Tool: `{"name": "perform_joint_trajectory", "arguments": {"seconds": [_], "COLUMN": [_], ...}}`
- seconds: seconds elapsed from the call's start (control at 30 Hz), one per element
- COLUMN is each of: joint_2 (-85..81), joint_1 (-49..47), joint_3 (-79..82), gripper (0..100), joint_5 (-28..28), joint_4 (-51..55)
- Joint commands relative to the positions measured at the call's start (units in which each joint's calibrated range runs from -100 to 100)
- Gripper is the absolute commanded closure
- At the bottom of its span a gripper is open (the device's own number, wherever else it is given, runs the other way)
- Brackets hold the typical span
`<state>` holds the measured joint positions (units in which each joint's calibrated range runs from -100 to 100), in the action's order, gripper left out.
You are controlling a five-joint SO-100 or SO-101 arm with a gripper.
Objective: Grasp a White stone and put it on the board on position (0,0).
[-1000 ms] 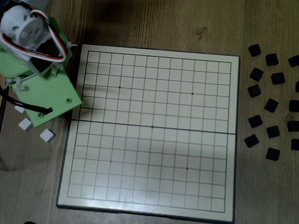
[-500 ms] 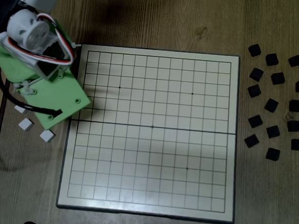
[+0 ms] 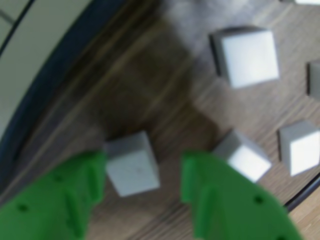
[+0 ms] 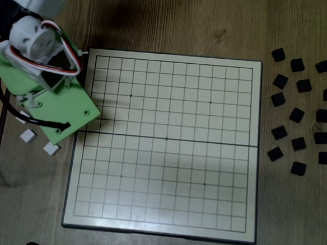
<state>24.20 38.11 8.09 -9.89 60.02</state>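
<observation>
In the wrist view my gripper (image 3: 145, 172) is open just above the wooden table, its green fingers (image 3: 65, 200) low in the picture. A White stone (image 3: 132, 164) lies between the fingers, close against the left one and clear of the right one. More white stones lie nearby: several (image 3: 247, 55) farther off and one (image 3: 243, 155) just beside the right finger. The board (image 4: 161, 223) fills the middle of the fixed view, with no stones on it. There the green wrist plate (image 4: 52, 106) hides the fingertips at the board's left edge.
Two loose white stones (image 4: 28, 136) (image 4: 51, 148) show just below the wrist plate, left of the board. Several black blocks (image 4: 300, 115) are scattered to the board's right. The board's dark rim (image 3: 55, 80) runs across the upper left of the wrist view.
The arm has shifted slightly to the right, toward the board's left edge, over the white stones. The board and black blocks have not moved.
</observation>
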Motion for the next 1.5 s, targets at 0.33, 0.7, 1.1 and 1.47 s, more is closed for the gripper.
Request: {"name": "perform_joint_trajectory", "arguments": {"seconds": [0.33,0.7,1.1,1.47], "joint_2": [-3.13,-6.18,-8.05,-6.69], "joint_1": [1.8,-0.56,-0.74,0.44], "joint_3": [-0.65,-1.23,-1.33,0.41], "gripper": [88,86,86,86], "joint_5": [0.24,0.44,3.13,4.49], "joint_4": [0.79,3.77,3.77,2.45]}}
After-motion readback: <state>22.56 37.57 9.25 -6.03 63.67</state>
